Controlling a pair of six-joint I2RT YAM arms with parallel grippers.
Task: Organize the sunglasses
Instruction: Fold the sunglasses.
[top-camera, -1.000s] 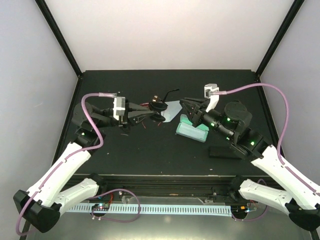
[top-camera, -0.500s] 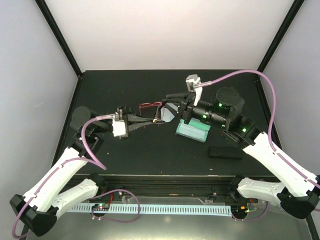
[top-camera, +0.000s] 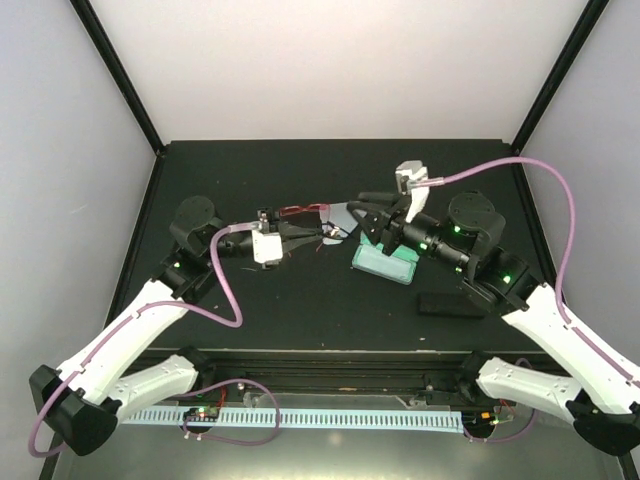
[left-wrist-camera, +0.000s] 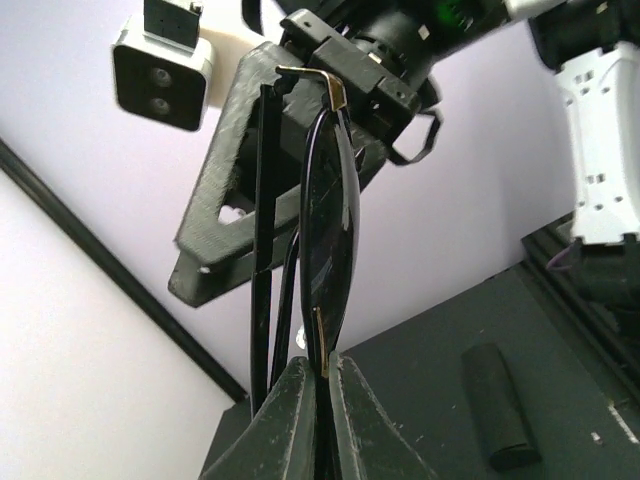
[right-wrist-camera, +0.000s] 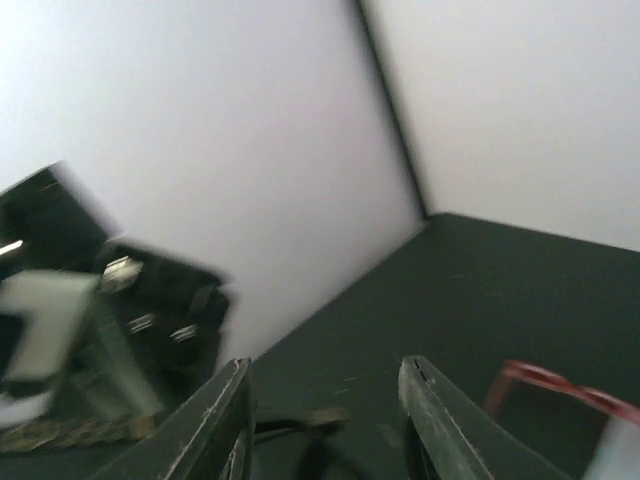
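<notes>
The left gripper (left-wrist-camera: 322, 380) is clamped on a lens edge of the black thin-framed sunglasses with dark lenses (left-wrist-camera: 328, 210), aloft just before the right gripper (right-wrist-camera: 325, 410), its fingers spread. So slim a hold may let them twist or slip in a handover; the red wire-framed sunglasses (top-camera: 298, 211) apparently lie just beyond.

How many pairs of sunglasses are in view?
2. The black pair is clamped in the left pincer; the red pair lies on the table just beyond. Others may be hidden.
</notes>
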